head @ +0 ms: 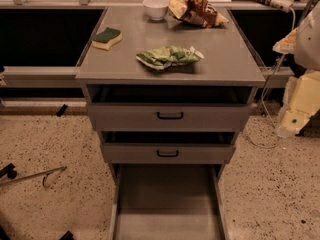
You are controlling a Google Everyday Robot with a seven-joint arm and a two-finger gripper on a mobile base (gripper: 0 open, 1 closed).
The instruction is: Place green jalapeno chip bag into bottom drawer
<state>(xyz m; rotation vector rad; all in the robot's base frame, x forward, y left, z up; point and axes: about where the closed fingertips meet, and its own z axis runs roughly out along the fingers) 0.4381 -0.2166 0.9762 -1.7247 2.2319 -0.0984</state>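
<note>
The green jalapeno chip bag [169, 57] lies wrinkled on the grey cabinet top [220, 59], near the front middle. The bottom drawer [167, 204] is pulled out toward me, showing a bare flat grey floor with nothing in it. My arm comes in at the right edge of the view. Its pale cream end, the gripper [295, 115], hangs to the right of the cabinet well above the height of its top. It is well clear of the bag and holds nothing that I can see.
A green-topped yellow sponge [107, 37], a white bowl [156, 7] and a brown-and-yellow snack bag [196, 10] also sit on the top. Two shallower drawers with black handles [170, 115] are slightly open. A metal rod [32, 176] lies on the speckled floor at left. Cables hang at right.
</note>
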